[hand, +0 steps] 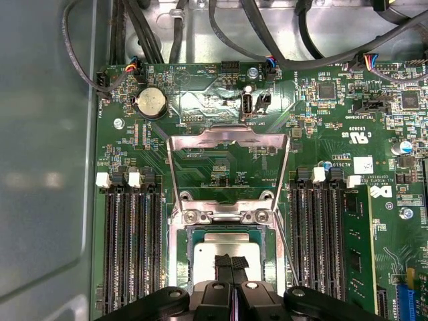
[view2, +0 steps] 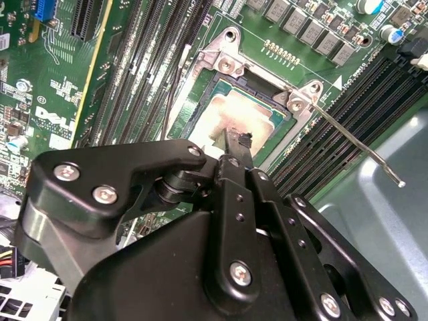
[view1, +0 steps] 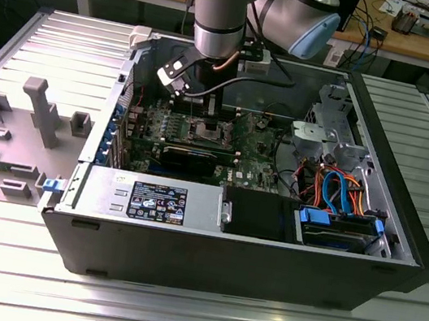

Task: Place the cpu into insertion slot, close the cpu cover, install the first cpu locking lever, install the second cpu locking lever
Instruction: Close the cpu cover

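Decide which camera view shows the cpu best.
The second wrist view: the cpu is seen close, lying in the insertion slot, one edge behind the gripper. The first wrist view shows less of it; the exterior view shows a tiny patch.

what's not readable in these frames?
- Whether the cpu sits fully in the insertion slot: in both wrist views the pincer covers one edge.
- Whether the pincer touches the cpu: hidden by the pincer's own body.
- Exterior view: the arm overhangs the insertion slot; the cpu cover is too small there.
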### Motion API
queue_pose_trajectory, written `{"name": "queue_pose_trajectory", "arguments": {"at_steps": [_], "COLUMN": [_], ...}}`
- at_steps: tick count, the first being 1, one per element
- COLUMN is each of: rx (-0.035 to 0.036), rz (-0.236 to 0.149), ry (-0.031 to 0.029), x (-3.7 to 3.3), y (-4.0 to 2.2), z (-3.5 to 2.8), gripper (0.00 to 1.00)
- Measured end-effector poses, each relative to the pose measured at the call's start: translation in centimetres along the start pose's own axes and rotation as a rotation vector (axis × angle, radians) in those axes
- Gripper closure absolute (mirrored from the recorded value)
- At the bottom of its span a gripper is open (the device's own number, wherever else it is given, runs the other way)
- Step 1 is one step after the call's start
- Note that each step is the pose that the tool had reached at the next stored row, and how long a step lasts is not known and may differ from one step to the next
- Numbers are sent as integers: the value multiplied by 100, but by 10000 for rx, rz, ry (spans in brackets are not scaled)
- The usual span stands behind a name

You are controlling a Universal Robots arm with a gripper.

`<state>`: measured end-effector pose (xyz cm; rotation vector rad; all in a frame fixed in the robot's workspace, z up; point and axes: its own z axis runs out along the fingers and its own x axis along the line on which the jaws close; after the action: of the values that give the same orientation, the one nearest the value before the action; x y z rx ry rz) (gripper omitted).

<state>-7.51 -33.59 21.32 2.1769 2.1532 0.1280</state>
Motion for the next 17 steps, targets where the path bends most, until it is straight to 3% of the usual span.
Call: {"name": "queue_pose_trajectory", "arguments": {"at_steps": [2,4,6,16,17], "rx": [2,0,0,21,566], "rz": [0,1,0,-1,3], "ry": [-4,-1,-2,-2,-7], "x": [1,1,1,0,2], "y": [1,8,19,24,124], "z": [-6,-70,-172,-182,-170], "gripper": [89,89,89,89,89]}}
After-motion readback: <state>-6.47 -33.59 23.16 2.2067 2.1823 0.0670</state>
